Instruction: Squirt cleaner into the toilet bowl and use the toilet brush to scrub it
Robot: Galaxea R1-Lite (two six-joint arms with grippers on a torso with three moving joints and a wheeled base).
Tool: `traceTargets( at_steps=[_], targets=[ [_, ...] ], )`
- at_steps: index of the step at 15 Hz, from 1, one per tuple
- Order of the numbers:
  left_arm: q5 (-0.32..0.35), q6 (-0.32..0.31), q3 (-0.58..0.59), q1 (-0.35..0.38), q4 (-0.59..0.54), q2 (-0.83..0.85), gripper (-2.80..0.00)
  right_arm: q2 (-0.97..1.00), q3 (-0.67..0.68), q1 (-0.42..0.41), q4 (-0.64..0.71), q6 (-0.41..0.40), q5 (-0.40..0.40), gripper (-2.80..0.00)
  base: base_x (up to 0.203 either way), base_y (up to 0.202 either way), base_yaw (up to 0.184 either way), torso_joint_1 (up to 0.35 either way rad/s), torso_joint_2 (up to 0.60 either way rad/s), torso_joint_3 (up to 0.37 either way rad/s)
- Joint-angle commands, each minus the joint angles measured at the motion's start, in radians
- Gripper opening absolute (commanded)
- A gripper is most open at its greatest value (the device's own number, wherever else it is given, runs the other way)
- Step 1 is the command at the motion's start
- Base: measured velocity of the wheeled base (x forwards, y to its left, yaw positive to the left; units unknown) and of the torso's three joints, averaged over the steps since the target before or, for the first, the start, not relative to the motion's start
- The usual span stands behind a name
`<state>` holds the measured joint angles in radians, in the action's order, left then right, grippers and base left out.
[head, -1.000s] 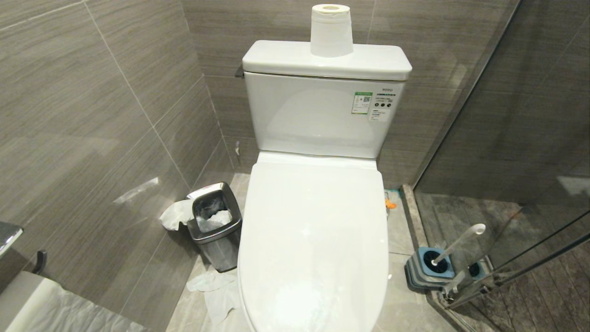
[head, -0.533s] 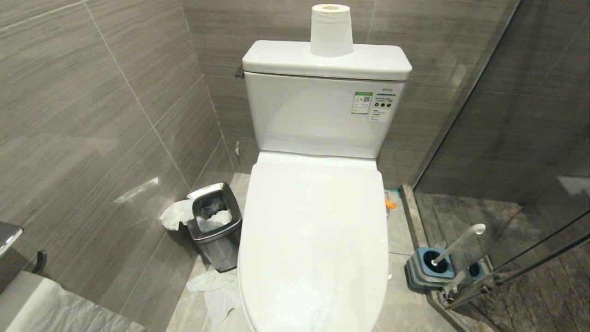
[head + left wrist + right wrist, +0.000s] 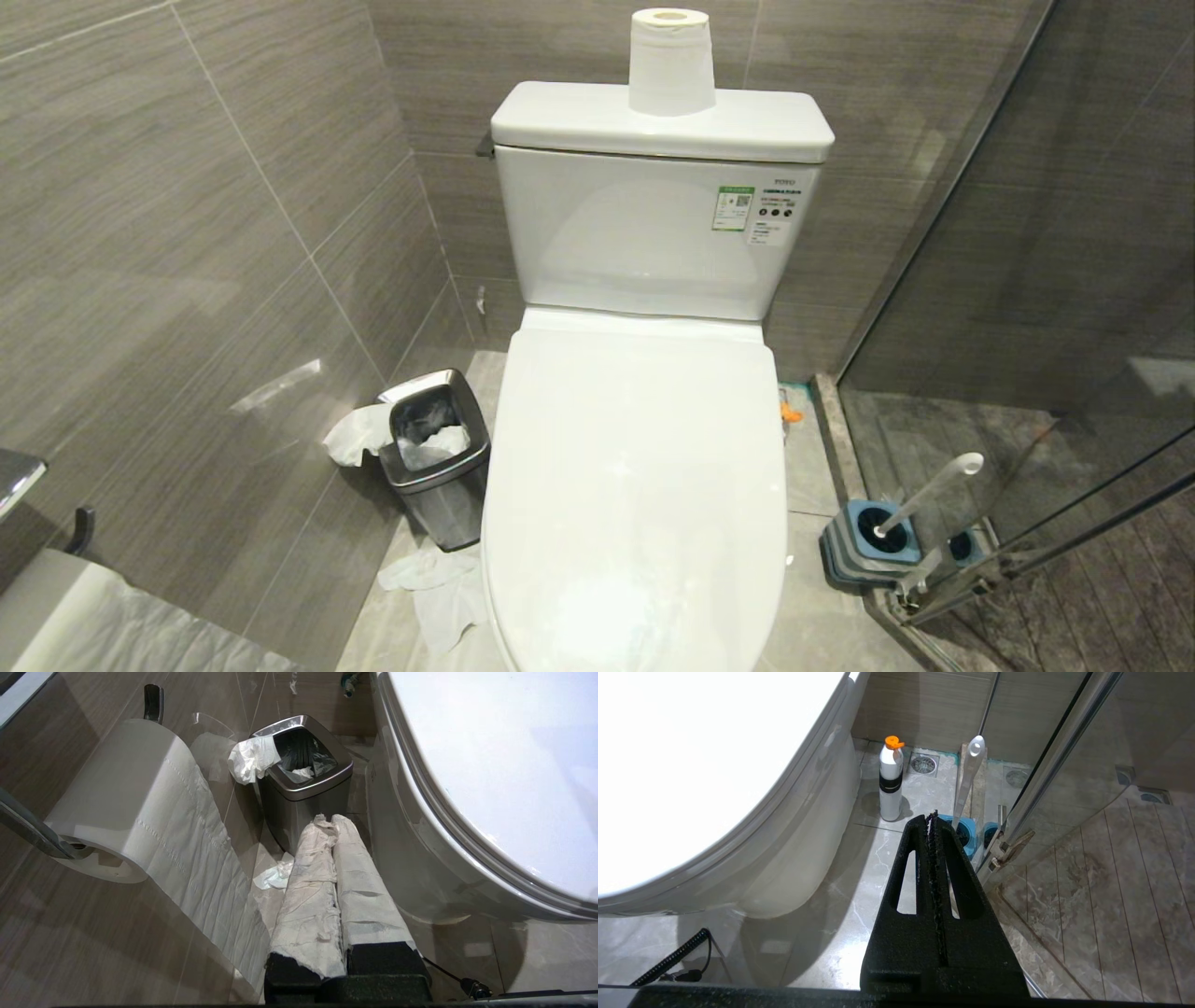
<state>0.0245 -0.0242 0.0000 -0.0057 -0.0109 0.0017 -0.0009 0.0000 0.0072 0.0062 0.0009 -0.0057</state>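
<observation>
The white toilet bowl (image 3: 635,485) fills the middle of the head view with its lid down, so the basin is hidden. To its right the toilet brush (image 3: 929,490) leans in its blue-and-grey holder (image 3: 864,546) by the glass door. A white cleaner bottle (image 3: 891,781) with an orange cap stands on the floor beside the toilet's base. Neither arm shows in the head view. My left gripper (image 3: 332,820), its fingers wrapped in white paper, is shut and empty, low beside the toilet's left flank. My right gripper (image 3: 932,816) is shut and empty, well short of the brush (image 3: 969,779).
A square steel bin (image 3: 434,457) with tissue stands left of the toilet, with more tissue (image 3: 439,588) on the floor. A paper roll (image 3: 670,61) sits on the tank, and another (image 3: 126,802) hangs on the left wall. The glass shower door (image 3: 1027,280) closes off the right.
</observation>
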Motion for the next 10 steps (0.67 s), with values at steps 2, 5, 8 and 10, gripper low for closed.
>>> traceTargets(
  at_steps=[2,5,8,10],
  targets=[
    [0.000,0.000,0.000,0.000,0.000,0.001,-2.80,0.001,0.000,0.000,0.000,0.000,0.000,-2.80,0.000,0.000,0.000,0.000,0.00,0.000],
    [0.000,0.000,0.000,0.001,0.000,0.001,-2.80,0.001,0.000,0.000,0.000,-0.001,0.003,-2.80,0.000,0.000,0.000,0.000,0.00,0.000],
    [0.000,0.000,0.000,0.001,0.000,0.001,-2.80,0.001,0.000,-0.001,0.000,0.001,0.000,-2.80,0.000,0.000,0.000,0.000,0.00,0.000],
    [0.000,0.000,0.000,0.000,0.000,0.001,-2.80,0.001,0.000,0.000,0.000,0.001,0.000,-2.80,0.000,0.000,0.000,0.000,0.00,0.000]
  ],
)
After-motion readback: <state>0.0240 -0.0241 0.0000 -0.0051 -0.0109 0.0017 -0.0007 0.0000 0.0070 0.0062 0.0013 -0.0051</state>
